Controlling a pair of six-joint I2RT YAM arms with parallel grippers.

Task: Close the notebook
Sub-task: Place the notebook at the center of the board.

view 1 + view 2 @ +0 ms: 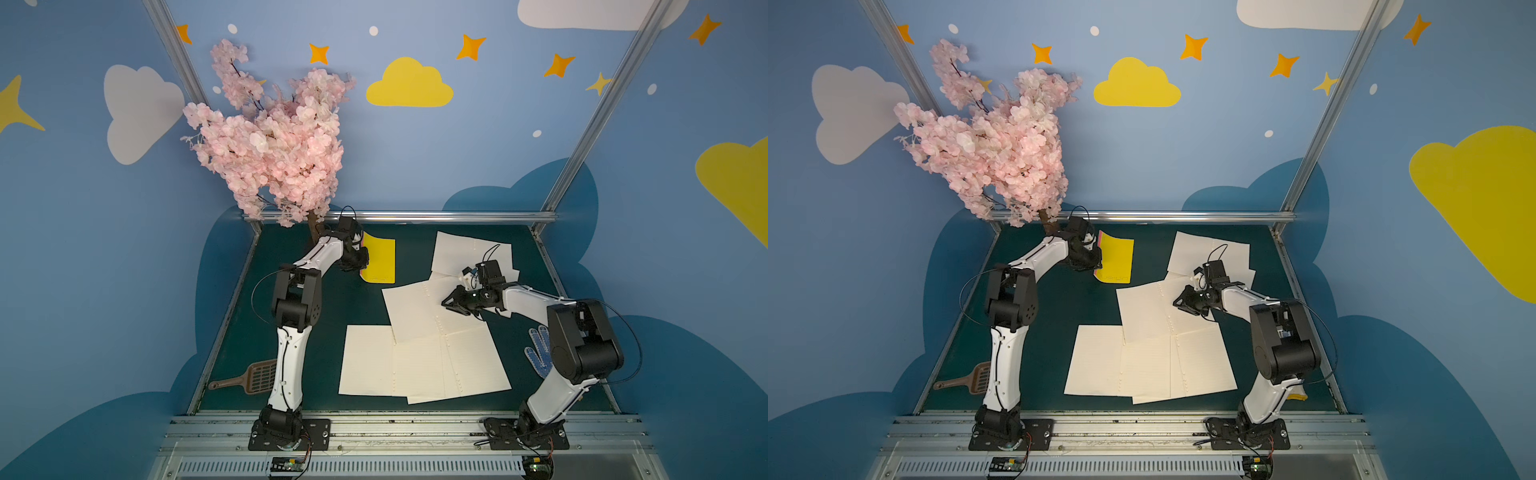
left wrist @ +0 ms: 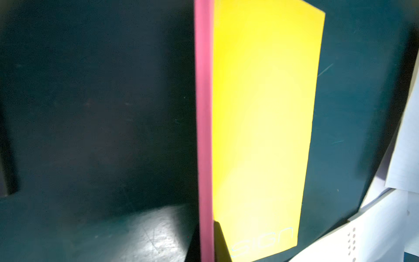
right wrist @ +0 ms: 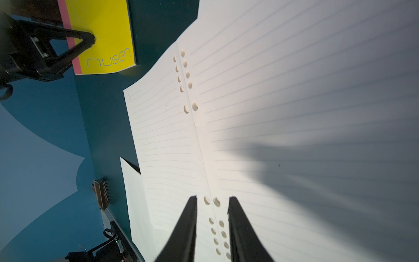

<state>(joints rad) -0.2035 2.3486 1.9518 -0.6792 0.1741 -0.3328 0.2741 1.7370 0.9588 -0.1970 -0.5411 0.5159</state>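
Note:
The notebook (image 1: 380,257) (image 1: 1119,257) lies at the back of the green mat, with a yellow face marked "nusign" (image 3: 106,34) and a pink cover. My left gripper (image 1: 360,257) (image 1: 1096,259) is shut on the edge of that pink cover (image 2: 204,113), which stands up on edge beside the yellow face (image 2: 260,113). The left gripper (image 2: 206,240) has a dark finger on each side of the pink strip. My right gripper (image 1: 446,301) (image 1: 1177,301) (image 3: 212,202) hovers over loose lined paper, its fingers a little apart with nothing between them.
Several loose punched sheets (image 1: 424,361) (image 3: 272,113) overlap across the middle and right of the mat. A pink blossom tree (image 1: 274,137) stands at the back left, close behind my left arm. A brown scoop (image 1: 249,376) lies front left, a blue dotted glove (image 1: 538,349) front right.

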